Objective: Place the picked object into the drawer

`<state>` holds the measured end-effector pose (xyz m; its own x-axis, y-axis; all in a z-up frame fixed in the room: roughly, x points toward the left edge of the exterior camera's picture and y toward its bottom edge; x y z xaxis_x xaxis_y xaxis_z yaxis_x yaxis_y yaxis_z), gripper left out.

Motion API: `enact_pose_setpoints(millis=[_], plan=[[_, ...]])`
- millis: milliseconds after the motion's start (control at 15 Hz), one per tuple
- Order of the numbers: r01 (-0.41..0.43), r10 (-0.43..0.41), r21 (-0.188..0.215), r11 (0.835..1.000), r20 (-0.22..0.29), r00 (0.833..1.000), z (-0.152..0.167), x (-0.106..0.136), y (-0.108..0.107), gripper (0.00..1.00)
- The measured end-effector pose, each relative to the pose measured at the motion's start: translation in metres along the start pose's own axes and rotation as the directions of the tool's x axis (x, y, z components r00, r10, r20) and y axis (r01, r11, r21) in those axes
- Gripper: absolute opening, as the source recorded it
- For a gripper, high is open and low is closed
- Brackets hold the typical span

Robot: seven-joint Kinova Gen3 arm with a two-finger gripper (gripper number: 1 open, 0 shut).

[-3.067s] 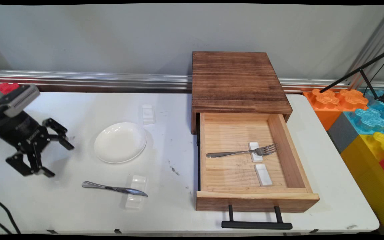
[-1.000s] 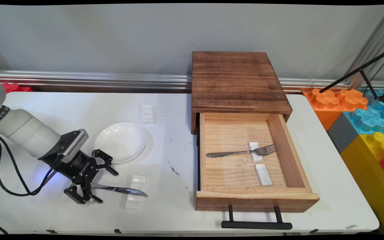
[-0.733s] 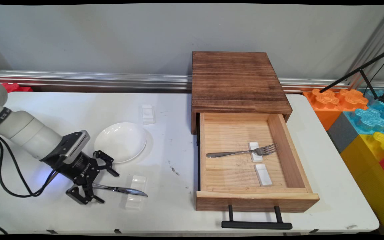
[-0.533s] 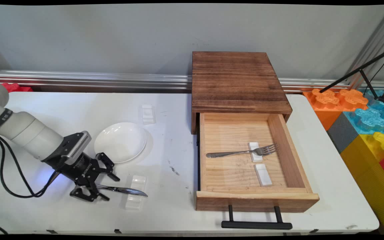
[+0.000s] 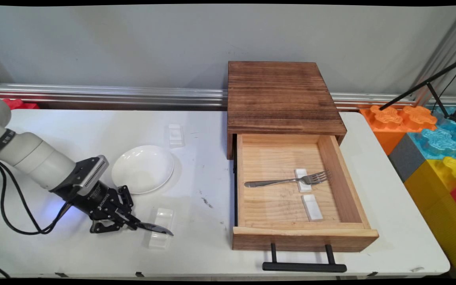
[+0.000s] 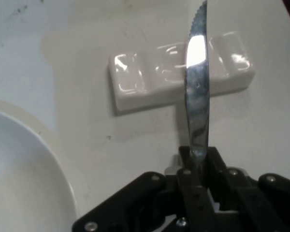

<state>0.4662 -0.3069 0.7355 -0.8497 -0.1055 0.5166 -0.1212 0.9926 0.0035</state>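
Observation:
My gripper (image 5: 127,222) (image 6: 197,166) is shut on the handle of a silver table knife (image 5: 154,228) (image 6: 197,92) at the table's near left. The blade sticks out to the right, its tip lying across a white cutlery rest (image 5: 160,227) (image 6: 179,75). A white plate (image 5: 143,168) (image 6: 24,179) lies just behind the gripper. To the right, a wooden drawer (image 5: 364,231) stands pulled out of a dark wooden box (image 5: 281,97). A fork (image 5: 287,181) lies in the drawer, its neck on a small white rest (image 5: 303,177). A second white rest (image 5: 312,207) sits free beside it.
Another small white rest (image 5: 175,134) lies behind the plate. The drawer's black handle (image 5: 304,267) juts over the table's near edge. Coloured foam blocks (image 5: 434,146) and a black tripod leg (image 5: 424,85) stand off the table's right end. Black cables (image 5: 10,213) hang from the arm.
The gripper came down from the far left to the knife's handle and shut on it. In the last half second the handle end rose slightly and the knife shifted a little.

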Motion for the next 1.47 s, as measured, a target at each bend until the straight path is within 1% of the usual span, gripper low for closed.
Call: enact_pose_setpoints(millis=[267, 467, 667, 933, 1067, 1133, 1267, 1467], plan=[[-0.002, 0.002, 0.001, 1.000, -0.005, 1.000, -0.010, 0.003, -0.003, 0.00], [0.002, -0.002, -0.004, 1.000, -0.019, 1.000, -0.024, 0.015, -0.004, 0.00], [0.016, -0.016, -0.006, 1.000, -0.041, 0.999, -0.049, 0.033, -0.002, 0.00], [0.040, -0.039, 0.011, 0.999, -0.067, 0.997, -0.074, 0.061, 0.001, 0.00], [0.064, -0.062, 0.030, 0.997, -0.082, 0.995, -0.091, 0.086, 0.004, 0.00], [0.071, -0.068, 0.035, 0.997, -0.086, 0.994, -0.095, 0.093, 0.006, 0.00], [0.117, -0.110, 0.063, 0.991, -0.106, 0.988, -0.112, 0.129, 0.014, 0.00], [0.165, -0.154, 0.083, 0.983, -0.121, 0.981, -0.121, 0.169, 0.022, 0.00]])
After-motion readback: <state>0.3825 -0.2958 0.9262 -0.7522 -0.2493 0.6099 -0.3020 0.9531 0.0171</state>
